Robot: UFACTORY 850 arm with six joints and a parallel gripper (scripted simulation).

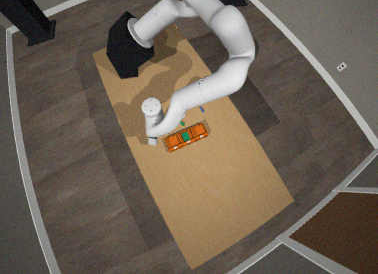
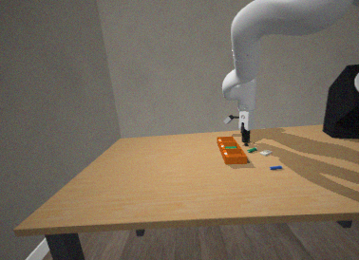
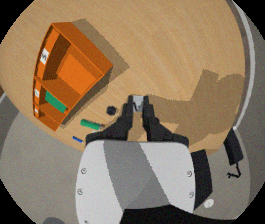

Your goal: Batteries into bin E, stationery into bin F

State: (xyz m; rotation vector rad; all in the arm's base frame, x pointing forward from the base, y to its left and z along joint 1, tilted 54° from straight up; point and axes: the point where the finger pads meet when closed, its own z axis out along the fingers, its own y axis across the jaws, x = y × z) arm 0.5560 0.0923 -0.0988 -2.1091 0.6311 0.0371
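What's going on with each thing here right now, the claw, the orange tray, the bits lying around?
Gripper: shut on a small pale thing, low by the table.
Orange bins: standing in a row on the table; the middle one holds a green thing.
Green piece: lying on the table beside the bins.
White piece: lying on the table.
Blue piece: lying on the table, apart from the bins.

Orange bins (image 1: pixel 186 136) hold a green item (image 1: pixel 185 135); the table (image 1: pixel 220 200) is tan wood; the arm (image 1: pixel 230 55) is white.

white arm (image 2: pixel 266 24) lowers its tool (image 2: pixel 245 141) beside orange bins (image 2: pixel 231 150) on the table (image 2: pixel 142 190).
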